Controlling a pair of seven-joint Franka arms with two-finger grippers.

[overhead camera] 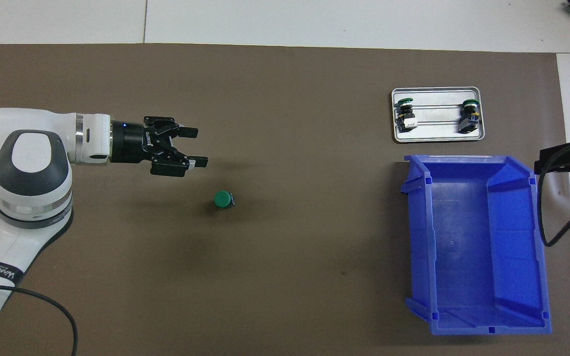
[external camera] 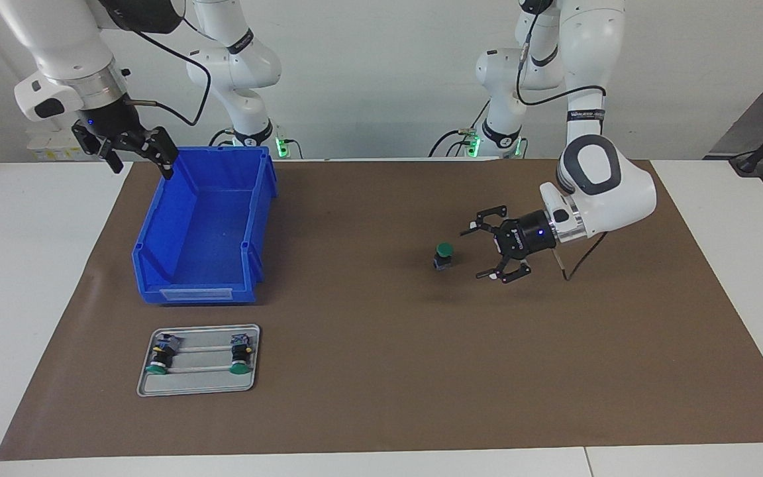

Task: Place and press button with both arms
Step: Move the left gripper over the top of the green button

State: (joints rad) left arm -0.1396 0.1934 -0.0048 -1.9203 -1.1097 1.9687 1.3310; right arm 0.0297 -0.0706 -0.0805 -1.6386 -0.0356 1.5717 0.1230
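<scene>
The button (external camera: 444, 255) stands upright, cap up, ready for pressing; left gripper (external camera: 482, 253) beside it, jaws apart; right gripper (external camera: 135, 159), jaws apart, waits by the bin (external camera: 206, 225).

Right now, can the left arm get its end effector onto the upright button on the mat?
Probably yes. The left end effector hangs open just beside the button, which stands upright and alone on the brown mat. Nothing lies between them; the blue bin and the tray sit toward the right arm's end.
</scene>
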